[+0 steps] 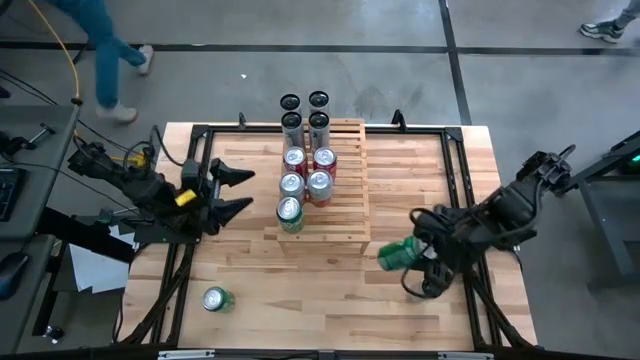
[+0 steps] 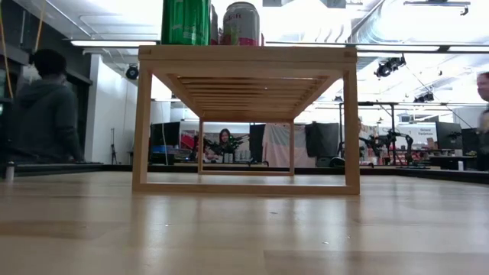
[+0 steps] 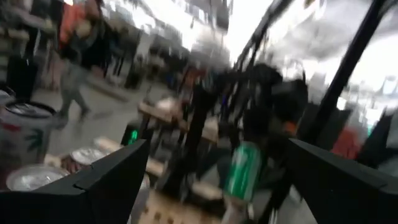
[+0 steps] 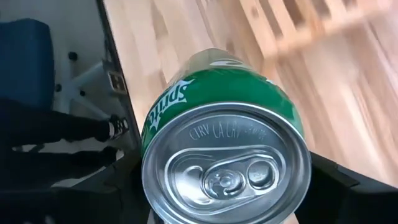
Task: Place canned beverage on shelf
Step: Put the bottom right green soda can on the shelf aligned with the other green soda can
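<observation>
Right tool (image 1: 418, 262) grips one green can (image 1: 397, 253); nine cans (image 1: 319, 186) stand on the shelf (image 1: 350, 190).

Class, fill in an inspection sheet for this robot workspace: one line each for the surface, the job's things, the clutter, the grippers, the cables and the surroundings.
Surface: wooden tabletop, framed by black rails.
Job's things: light-wood shelf at the table's middle, carrying two rows of upright cans; a green can held on its side; another green can standing near the front left.
Clutter: nothing seen on the table.
Grippers: right gripper shut on the green can just right of the shelf's front corner; left gripper open, left of the shelf.
Cables: yellow cable on the floor, far left.
Surroundings: a person walking past the back; sheets of paper left of the table.
</observation>
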`<action>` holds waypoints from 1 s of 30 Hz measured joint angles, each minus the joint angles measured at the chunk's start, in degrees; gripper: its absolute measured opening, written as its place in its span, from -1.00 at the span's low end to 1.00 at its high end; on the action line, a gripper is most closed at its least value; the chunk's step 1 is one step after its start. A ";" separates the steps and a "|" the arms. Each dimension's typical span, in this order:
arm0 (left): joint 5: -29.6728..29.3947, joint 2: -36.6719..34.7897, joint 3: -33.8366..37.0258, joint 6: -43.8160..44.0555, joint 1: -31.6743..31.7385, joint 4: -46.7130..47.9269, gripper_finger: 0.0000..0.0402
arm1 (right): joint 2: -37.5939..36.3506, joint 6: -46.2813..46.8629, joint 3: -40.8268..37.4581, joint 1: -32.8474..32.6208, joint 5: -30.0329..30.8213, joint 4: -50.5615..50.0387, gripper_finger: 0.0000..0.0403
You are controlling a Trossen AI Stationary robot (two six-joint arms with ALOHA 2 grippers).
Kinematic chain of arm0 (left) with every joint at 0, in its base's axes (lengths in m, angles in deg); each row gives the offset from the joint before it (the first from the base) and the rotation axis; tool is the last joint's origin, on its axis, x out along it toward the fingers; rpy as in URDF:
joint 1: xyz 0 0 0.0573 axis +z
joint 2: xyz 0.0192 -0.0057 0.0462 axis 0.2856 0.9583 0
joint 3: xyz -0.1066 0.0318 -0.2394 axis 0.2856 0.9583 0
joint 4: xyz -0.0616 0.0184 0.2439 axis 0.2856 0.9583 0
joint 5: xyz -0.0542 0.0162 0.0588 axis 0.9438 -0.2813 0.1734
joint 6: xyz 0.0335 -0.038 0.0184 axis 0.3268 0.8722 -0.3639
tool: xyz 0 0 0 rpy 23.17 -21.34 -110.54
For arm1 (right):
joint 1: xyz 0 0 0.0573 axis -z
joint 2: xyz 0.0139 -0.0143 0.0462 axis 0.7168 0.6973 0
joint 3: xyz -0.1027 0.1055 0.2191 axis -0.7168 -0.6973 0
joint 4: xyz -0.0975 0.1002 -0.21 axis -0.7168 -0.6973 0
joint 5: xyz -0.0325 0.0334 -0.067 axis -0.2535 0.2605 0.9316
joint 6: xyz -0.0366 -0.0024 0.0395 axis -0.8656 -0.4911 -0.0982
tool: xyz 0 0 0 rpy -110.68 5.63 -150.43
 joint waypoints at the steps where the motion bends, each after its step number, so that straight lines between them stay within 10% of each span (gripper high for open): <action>1: 0.59 1.21 -2.36 0.82 -0.01 3.87 0.85 | 0.02 -2.29 -0.02 1.03 -0.03 1.46 0.37; 16: 23.16 27.93 -35.97 7.49 6.72 40.22 0.85 | 0.00 -24.62 -0.02 10.79 -0.36 18.93 0.37; 30: 40.52 40.62 -40.35 8.89 14.81 34.47 0.85 | 4.87 -36.97 -0.04 14.01 -0.05 31.32 0.37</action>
